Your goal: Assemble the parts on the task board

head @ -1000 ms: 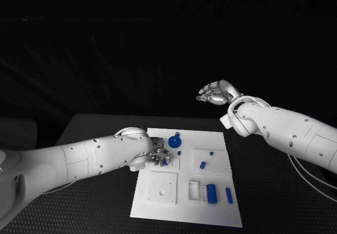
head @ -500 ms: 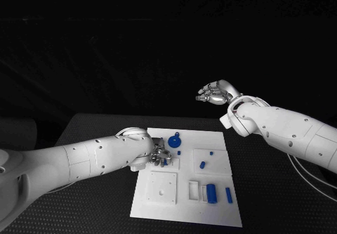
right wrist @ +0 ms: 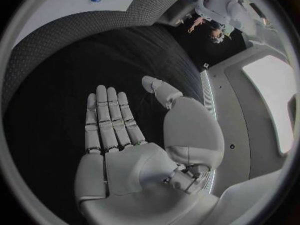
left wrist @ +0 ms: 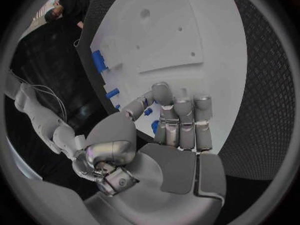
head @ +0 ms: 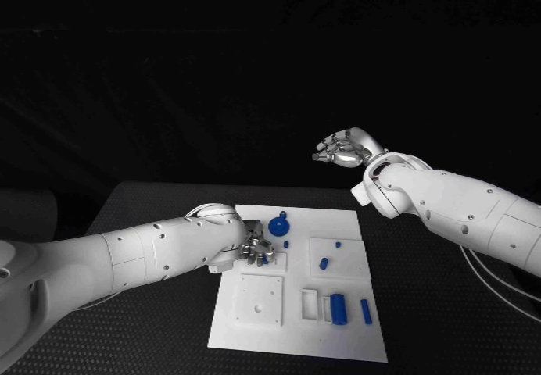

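**Left hand down on the board, right hand raised and empty**

The white board [head: 295,328] lies in the middle of the black table [head: 147,328]. The left hand [head: 255,251] is low over the board's left side, its fingers [left wrist: 181,120] curled down onto the surface. Small blue pieces [left wrist: 150,119] show right at the fingertips — whether the hand actually pinches one, I cannot tell.

The right hand [head: 347,148] is held up well beyond the board's far edge, clear of the table. Its fingers [right wrist: 109,117] are stretched out straight and side by side, thumb apart, with nothing in them.

On the board, a round blue disc [head: 278,226] sits near the far edge, just beside the left hand. A short blue peg [head: 324,263] stands toward the board's right side. A blue cylinder [head: 338,308] and a slim blue bar [head: 367,311] lie side by side near the board's near right corner — close together, not touching.
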You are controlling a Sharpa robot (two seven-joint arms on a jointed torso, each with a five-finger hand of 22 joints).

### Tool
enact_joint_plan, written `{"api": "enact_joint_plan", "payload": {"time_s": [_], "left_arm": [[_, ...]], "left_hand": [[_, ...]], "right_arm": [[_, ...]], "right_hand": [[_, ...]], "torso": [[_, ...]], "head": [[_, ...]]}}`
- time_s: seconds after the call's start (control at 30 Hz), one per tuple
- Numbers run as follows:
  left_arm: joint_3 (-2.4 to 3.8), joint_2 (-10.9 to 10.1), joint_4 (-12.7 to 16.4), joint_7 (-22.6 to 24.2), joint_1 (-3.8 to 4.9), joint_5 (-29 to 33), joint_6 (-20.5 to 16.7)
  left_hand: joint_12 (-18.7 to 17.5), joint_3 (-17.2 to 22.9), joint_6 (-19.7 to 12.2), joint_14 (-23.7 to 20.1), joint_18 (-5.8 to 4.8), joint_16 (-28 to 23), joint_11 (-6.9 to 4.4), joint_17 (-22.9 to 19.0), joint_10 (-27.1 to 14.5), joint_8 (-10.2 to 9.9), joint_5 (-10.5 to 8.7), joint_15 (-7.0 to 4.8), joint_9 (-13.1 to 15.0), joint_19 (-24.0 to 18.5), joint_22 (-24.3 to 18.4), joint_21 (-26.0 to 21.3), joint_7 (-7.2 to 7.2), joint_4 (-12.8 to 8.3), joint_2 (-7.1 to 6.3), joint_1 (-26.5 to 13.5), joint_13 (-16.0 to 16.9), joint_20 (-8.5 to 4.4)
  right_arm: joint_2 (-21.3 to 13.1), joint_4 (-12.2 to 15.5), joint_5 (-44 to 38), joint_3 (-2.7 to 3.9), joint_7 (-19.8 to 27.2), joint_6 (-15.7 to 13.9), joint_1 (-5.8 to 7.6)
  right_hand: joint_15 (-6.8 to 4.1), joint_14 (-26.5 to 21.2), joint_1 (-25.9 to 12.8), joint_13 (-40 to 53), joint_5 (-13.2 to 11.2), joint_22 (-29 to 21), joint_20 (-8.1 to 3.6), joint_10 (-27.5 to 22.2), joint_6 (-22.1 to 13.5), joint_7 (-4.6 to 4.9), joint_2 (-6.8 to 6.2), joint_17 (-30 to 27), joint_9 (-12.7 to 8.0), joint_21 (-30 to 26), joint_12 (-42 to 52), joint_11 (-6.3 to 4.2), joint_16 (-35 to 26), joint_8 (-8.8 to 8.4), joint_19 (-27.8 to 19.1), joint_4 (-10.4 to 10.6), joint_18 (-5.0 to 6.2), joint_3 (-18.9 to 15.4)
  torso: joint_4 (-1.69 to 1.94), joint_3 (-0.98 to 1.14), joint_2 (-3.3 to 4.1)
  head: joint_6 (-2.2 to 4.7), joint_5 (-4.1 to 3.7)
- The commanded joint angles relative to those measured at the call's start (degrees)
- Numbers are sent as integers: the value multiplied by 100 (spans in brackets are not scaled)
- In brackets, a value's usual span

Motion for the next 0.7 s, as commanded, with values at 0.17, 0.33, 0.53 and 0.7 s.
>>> {"api": "enact_joint_plan", "payload": {"time_s": [0.17,0.33,0.53,0.7], "left_arm": [[-36,-71,-4,-72,-55,-49,-139],[-36,-93,14,-64,-55,-41,-170],[-35,-143,46,-67,-55,1,-221],[-34,-212,85,-72,-54,2,-254]], "left_hand": [[-29,2,273,-114,62,-9,-48,-96,-205,-246,-854,-67,98,-65,-74,13,-425,596,-641,-131,-221,-690],[-3,-519,174,-212,57,-24,-63,-152,-331,-350,-1014,-87,191,-154,-115,-11,-385,661,-930,-361,-330,-705],[80,-494,156,-247,63,0,-72,-205,-392,-416,-1305,-118,292,-164,-175,-22,-380,1062,-1406,-356,-421,-738],[142,-457,168,-249,61,43,-76,-215,-392,-421,-1322,-127,362,-157,-193,3,-384,1313,-1574,-320,-451,-751]], "right_arm": [[-13,9,-1,3,18,60,1],[-15,5,-1,3,18,50,0],[-14,-8,0,3,19,44,0],[-22,-10,3,3,22,37,-1]], "right_hand": [[26,-34,-40,-12,52,15,6,20,-47,28,32,-12,-15,-59,-50,2,-32,15,-52,1,-45,-48],[36,-59,-49,-14,68,25,9,2,-70,38,11,-20,-25,-81,-66,10,-43,4,-74,0,-51,-66],[88,-181,-45,-12,93,48,21,-16,-96,48,0,-47,-39,-164,-86,18,-94,-1,-180,0,-86,-90],[108,-227,-40,-15,102,62,25,-39,-113,54,-7,-57,-47,-197,-103,28,-110,-6,-218,4,-99,-96]], "torso": [[8,-9,-4],[12,-13,-4],[7,-14,-3],[10,-11,-5]], "head": [[2,-17],[1,-21],[11,-24],[18,-29]]}}
